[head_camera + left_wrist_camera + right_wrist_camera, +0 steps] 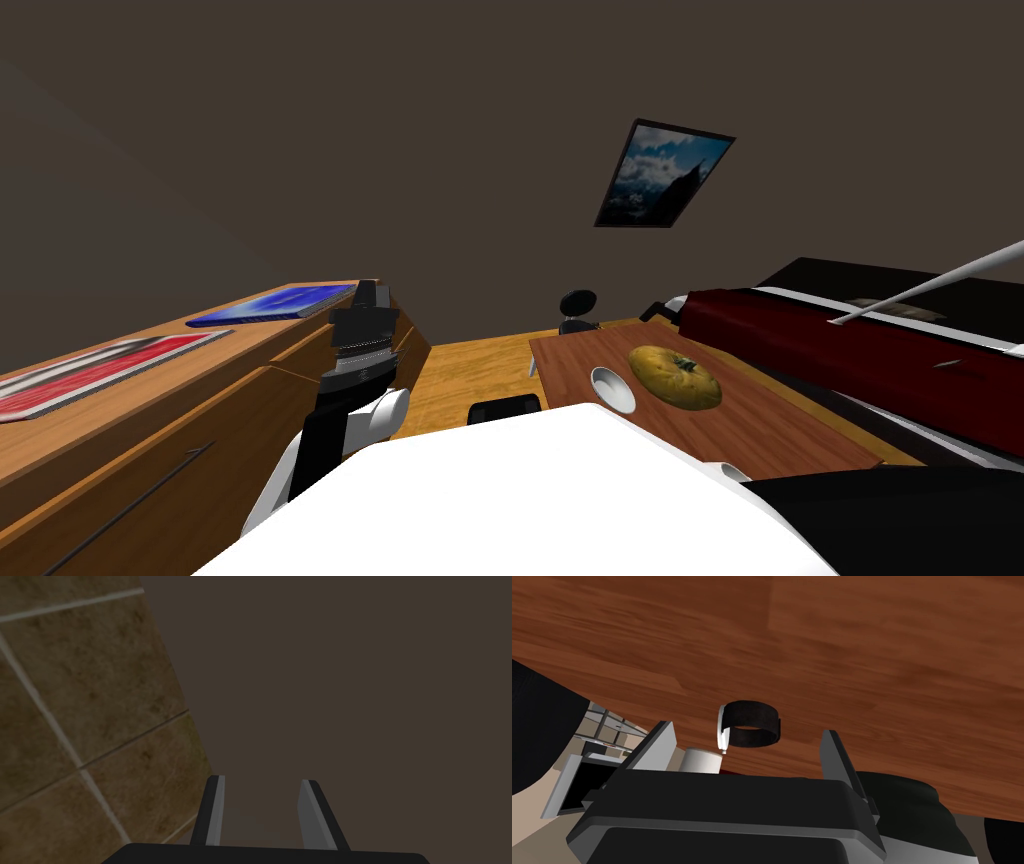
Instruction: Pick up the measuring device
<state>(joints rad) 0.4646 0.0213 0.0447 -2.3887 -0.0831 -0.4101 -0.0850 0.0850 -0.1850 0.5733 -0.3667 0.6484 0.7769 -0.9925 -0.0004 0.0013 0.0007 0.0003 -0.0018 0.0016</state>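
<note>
While right gripper (745, 727) points at reddish-brown wooden table (862, 651), fingers apart, black-banded white-faced wristwatch (757, 711) lies at its 12 o'clock, touching neither; left gripper (261, 779) raised at 10 o'clock, fingers apart.

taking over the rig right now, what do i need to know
Left gripper: open, empty, raised beside the wooden dresser.
Right gripper: open, empty, at the red-brown table.
Watch: black band, white face, on the table just ahead of the gap between the right fingers, not gripped.
Done: approach lined up.
Left: move in, close on the band, lift.
</note>
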